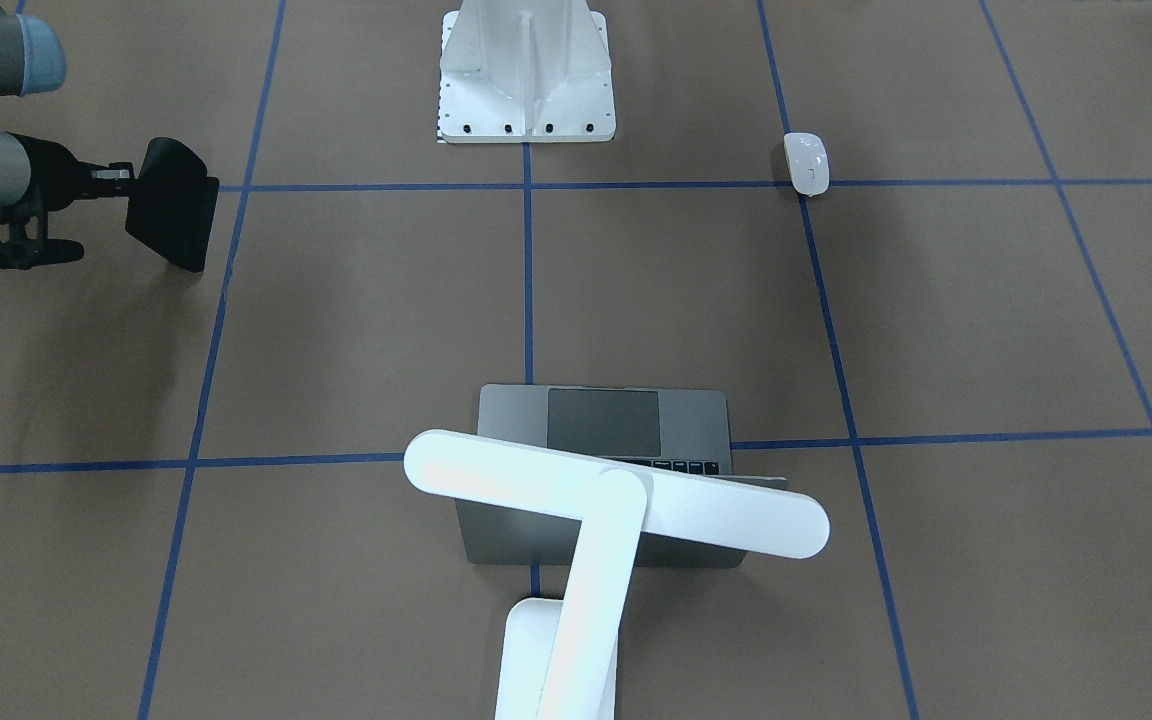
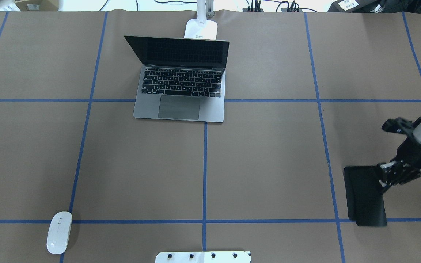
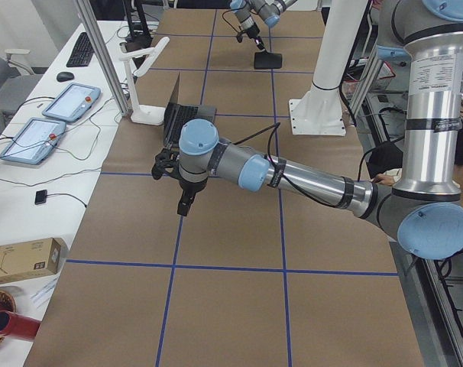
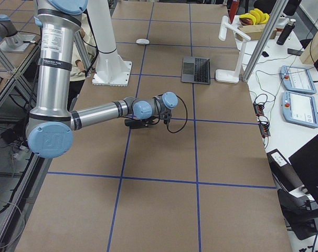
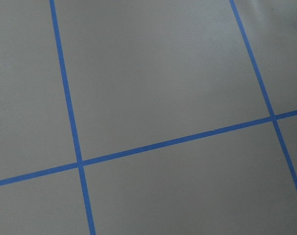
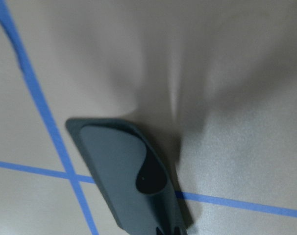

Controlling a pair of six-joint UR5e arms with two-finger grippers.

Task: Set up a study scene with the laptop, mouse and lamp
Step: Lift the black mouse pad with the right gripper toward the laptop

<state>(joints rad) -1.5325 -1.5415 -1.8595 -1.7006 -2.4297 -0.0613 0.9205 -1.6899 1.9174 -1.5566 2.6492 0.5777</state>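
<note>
The space-grey laptop (image 2: pixel 181 109) stands open at the table's far middle, but near middle in the front-facing view (image 1: pixel 516 410). The white lamp (image 1: pixel 616 490) stands just behind it, its bar head over the laptop and its base (image 2: pixel 201 29) at the far edge. The white mouse (image 2: pixel 59 232) lies alone at the near left, but far right in the front-facing view (image 1: pixel 806 163). My right gripper (image 2: pixel 385 176) is shut on the edge of a thin black mat (image 2: pixel 364 195) and holds it tilted just above the table at the right. My left gripper (image 3: pixel 184 205) shows only in the exterior left view, over bare table; I cannot tell if it is open.
The white bolted pedestal (image 1: pixel 526 70) stands at the near middle edge (image 2: pixel 203 256). Blue tape lines grid the brown table. Tablets and cables lie on the side bench (image 3: pixel 56 115) beyond the lamp.
</note>
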